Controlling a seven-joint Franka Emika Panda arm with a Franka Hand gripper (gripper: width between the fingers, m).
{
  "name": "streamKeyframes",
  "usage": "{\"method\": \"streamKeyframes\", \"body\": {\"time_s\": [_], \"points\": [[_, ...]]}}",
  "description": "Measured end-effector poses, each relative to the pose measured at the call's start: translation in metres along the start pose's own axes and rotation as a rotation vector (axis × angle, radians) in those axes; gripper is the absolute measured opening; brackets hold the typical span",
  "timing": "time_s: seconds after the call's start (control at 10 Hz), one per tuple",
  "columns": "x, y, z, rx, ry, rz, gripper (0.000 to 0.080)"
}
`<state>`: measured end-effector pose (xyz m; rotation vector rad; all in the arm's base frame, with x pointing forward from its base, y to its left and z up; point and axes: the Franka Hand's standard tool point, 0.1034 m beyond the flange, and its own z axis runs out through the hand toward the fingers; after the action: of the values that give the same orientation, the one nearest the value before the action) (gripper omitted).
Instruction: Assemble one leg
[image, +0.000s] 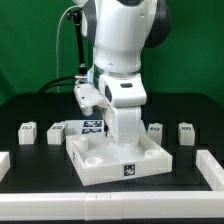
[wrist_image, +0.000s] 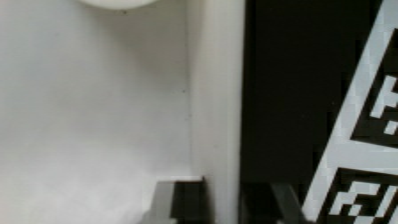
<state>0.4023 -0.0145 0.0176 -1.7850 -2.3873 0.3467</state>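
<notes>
The large white tray piece (image: 120, 160) lies in the middle of the table, with a tag on its front wall. My gripper (image: 117, 138) reaches down to the tray's far side. In the wrist view the gripper (wrist_image: 235, 206) has its two dark fingers (wrist_image: 189, 204) close together, one on each side of the tray's edge wall (wrist_image: 217, 120), so it is shut on that wall. Small white legs stand on the table apart from the gripper: two at the exterior view's left (image: 28, 130) (image: 55, 132) and two at its right (image: 155, 129) (image: 186, 130).
The marker board (image: 88, 125) lies behind the tray, and it also shows in the wrist view (wrist_image: 374, 120). A round socket (wrist_image: 121, 4) of the tray shows there too. White border rails lie at the table's left (image: 5, 163) and right (image: 210, 168).
</notes>
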Motion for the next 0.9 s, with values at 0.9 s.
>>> {"method": "streamKeyframes", "body": {"time_s": [0.9], "points": [[-0.009, 0.041, -0.011, -0.053, -0.005, 0.172, 0.0070]]}}
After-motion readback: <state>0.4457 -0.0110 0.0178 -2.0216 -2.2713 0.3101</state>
